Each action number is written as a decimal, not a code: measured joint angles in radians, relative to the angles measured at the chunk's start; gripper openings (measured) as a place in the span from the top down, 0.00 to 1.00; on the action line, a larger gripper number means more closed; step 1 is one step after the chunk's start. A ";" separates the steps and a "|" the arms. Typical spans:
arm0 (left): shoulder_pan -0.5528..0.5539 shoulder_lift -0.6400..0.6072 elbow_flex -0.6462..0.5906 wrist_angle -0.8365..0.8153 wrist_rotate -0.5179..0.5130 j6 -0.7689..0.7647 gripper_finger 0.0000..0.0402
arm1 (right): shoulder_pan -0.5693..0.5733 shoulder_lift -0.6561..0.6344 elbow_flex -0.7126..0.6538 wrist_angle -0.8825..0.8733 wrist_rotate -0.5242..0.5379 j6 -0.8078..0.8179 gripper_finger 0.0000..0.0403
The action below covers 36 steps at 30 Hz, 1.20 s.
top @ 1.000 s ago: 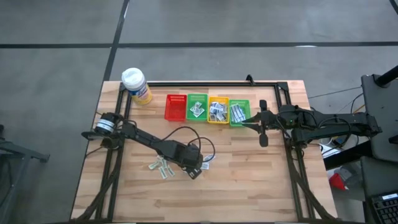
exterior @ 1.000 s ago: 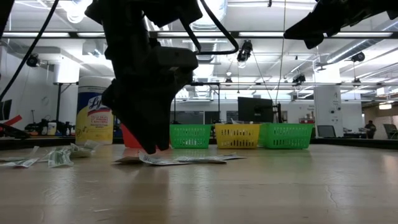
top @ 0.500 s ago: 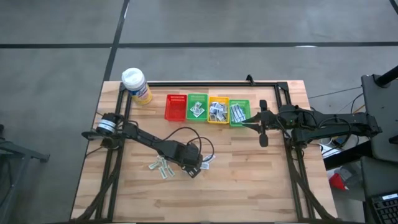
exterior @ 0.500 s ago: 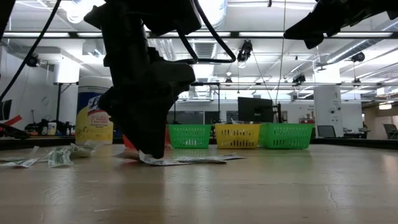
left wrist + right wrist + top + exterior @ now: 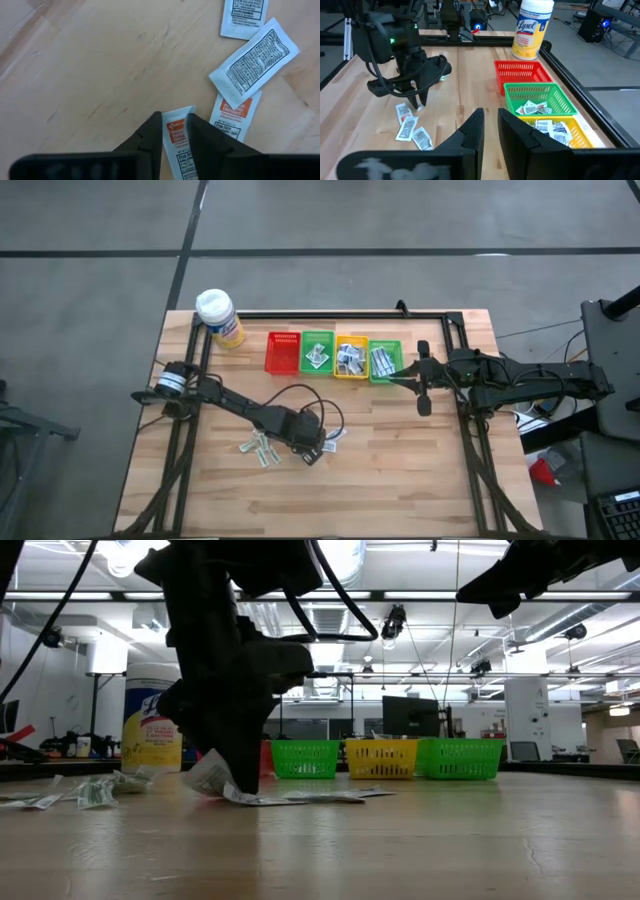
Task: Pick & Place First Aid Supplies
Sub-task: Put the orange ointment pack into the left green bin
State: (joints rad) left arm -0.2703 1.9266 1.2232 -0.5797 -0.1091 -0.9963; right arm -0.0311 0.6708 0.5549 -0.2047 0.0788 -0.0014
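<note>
Small white packets lie flat on the wood table: a cluster [image 5: 258, 448] left of my left gripper [image 5: 312, 452] and a few [image 5: 332, 437] beside it. In the left wrist view three packets [image 5: 255, 60] lie past the fingers, and an orange-printed packet [image 5: 176, 136] sits between them. My left gripper [image 5: 175, 122] is low over the table's middle, closing on that packet. My right gripper [image 5: 415, 376] hovers beside the right-hand green basket [image 5: 385, 360], its fingers [image 5: 490, 120] narrowly open and empty. More packets lie in the baskets. My left gripper has the orange-printed packet [image 5: 176, 131] between its two fingers, which come from above and point down. In the low view one end of the packet [image 5: 210, 775] stands tilted up off the table beside the fingertips; the other end is hidden behind the gripper.
A red basket [image 5: 283, 352], a green one [image 5: 318, 353], a yellow one [image 5: 351, 357] and another green one stand in a row at the far side. A yellow bottle with a white cap [image 5: 218, 317] stands at the far left corner. A black frame [image 5: 330, 314] borders the table.
My left gripper has sunk a little onto the packets at the table's middle. The packet at its fingertips, flat half a second ago, now has one end tipped up off the table. My right arm has kept still.
</note>
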 joint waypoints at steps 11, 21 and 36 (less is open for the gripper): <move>0.003 -0.017 -0.002 -0.008 -0.013 0.019 0.90 | 0.000 0.000 0.000 0.000 0.000 -0.001 0.87; 0.020 -0.043 -0.006 -0.033 -0.014 0.058 0.99 | 0.000 0.000 0.000 0.000 0.000 -0.001 0.87; 0.017 -0.039 -0.004 -0.004 -0.074 0.082 0.75 | 0.000 0.000 0.000 0.000 0.000 0.000 0.87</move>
State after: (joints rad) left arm -0.2531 1.8877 1.2190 -0.5839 -0.1833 -0.9145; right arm -0.0311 0.6708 0.5552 -0.2044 0.0788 -0.0019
